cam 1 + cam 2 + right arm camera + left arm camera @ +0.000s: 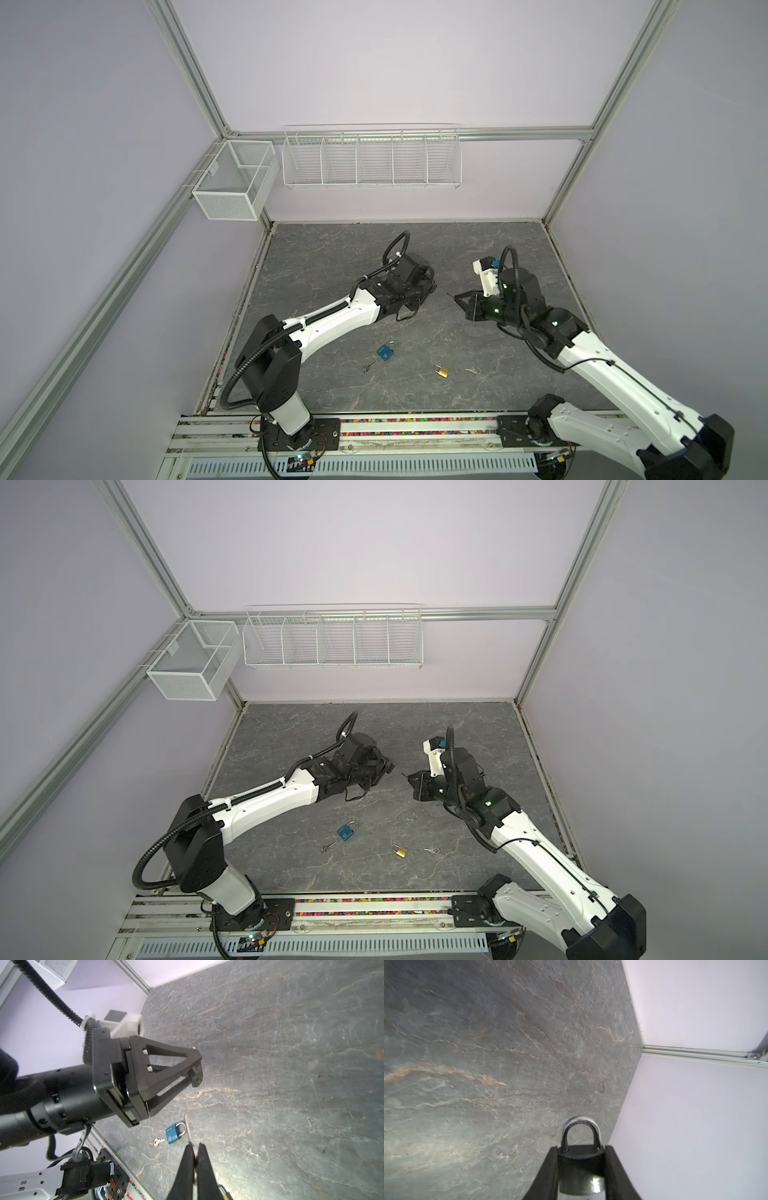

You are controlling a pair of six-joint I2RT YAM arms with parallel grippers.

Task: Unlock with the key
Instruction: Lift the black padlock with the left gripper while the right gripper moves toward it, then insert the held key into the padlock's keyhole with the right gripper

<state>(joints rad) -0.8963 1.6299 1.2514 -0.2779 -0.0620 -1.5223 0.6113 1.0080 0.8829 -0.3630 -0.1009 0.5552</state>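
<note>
1. Grey marbled surface (332, 257) boxed in by lilac walls. White wire rack (372, 160) hangs on the back frame, mesh basket on the left frame.
2. Both top views: both arms are raised over mid-surface. Left jaws and right jaws face each other, close but not touching. Held key (450, 295) pokes out of the right jaws toward the left ones (404, 775).
3. Both top views, nearer the front edge: blue padlock (386, 352) lies flat with a spare key (369, 366) just beside it. Brass padlock (442, 371) sits to its right with a second spare key (473, 370) near it. All four are well apart from the jaws.
4. Left wrist: left jaws pinch the dark padlock (581, 1167) across the sides of its body, above the surface. Shackle (580, 1130) has both legs seated in the body and points away from the camera.
5. Right wrist: right jaws are pressed together on the held key (187, 1130), with the blade sticking out past the tips. Left jaws sit across the gap, and the dark padlock's end (197, 1079) shows between their tips, clear of the key. Blue padlock (174, 1133) and spare key (156, 1142) lie on the surface below.
</note>
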